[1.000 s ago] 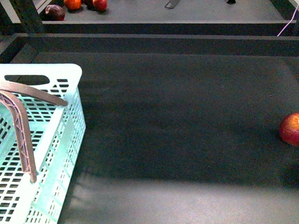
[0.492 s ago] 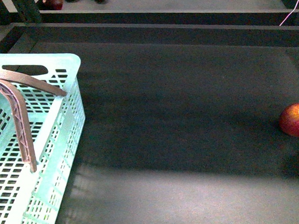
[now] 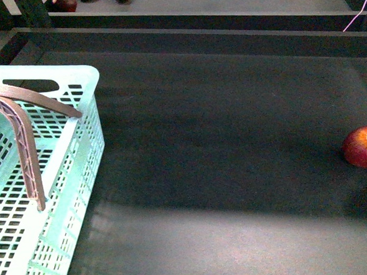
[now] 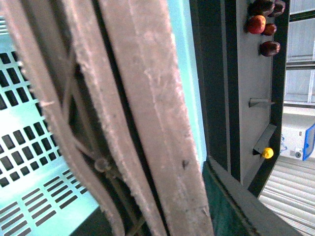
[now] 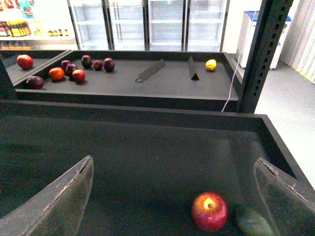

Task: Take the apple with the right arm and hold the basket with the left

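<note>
The red apple (image 3: 363, 147) with a yellow patch at its stem lies on the dark table at the far right of the front view. In the right wrist view the apple (image 5: 209, 211) sits between the wide-open fingers (image 5: 59, 201) of my right gripper (image 5: 179, 196), nearer one finger, untouched. The mint-aqua basket (image 3: 61, 182) stands at the left of the front view with its mauve-brown handles (image 3: 22, 147) raised. The left wrist view is filled by a basket handle (image 4: 152, 123) held in my shut left gripper; its fingers are mostly hidden. Neither arm shows in the front view.
A dark green vegetable (image 5: 251, 221) lies right beside the apple. A raised ledge (image 3: 196, 34) bounds the table at the back. Beyond it a shelf holds several fruits (image 5: 64, 69), a yellow lemon (image 5: 210, 64) and metal brackets (image 5: 150, 71).
The front view has shifted: basket and apple sit a little higher than a second ago and the far shelf has slid up partly out of frame. Little differs over the last half second.
</note>
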Available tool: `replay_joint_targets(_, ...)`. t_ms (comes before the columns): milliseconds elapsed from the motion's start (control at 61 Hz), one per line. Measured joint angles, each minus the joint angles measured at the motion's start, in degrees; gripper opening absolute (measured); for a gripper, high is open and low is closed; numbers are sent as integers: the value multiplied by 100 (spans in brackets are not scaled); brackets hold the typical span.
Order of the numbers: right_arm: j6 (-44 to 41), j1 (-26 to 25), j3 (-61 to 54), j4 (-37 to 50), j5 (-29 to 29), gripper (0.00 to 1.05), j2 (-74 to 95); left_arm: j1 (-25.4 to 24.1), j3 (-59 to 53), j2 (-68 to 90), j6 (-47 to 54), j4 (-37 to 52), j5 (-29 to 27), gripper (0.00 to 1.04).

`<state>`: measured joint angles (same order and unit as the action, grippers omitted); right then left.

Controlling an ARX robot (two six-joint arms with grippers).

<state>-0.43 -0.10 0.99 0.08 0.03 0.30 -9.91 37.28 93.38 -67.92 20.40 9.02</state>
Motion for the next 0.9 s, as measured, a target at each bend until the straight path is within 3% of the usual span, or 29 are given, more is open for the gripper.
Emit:
replay_joint_targets(82, 0, 0, -2, 0, 0, 96, 0, 22, 33, -42, -254, -87, 17, 18)
replay_joint_targets(443, 0, 0, -2, 0, 0, 96, 0, 625, 614, -522, -76, -850, -4, 18)
replay_joint_targets(689, 0, 0, -2, 0, 0, 96, 0, 1534, 1517, -505, -92, -1200, -138, 18)
replay_joint_targets(902, 0, 0, -2, 0, 0, 96, 0, 2647, 2170, -391, -70, -1449, -197, 18)
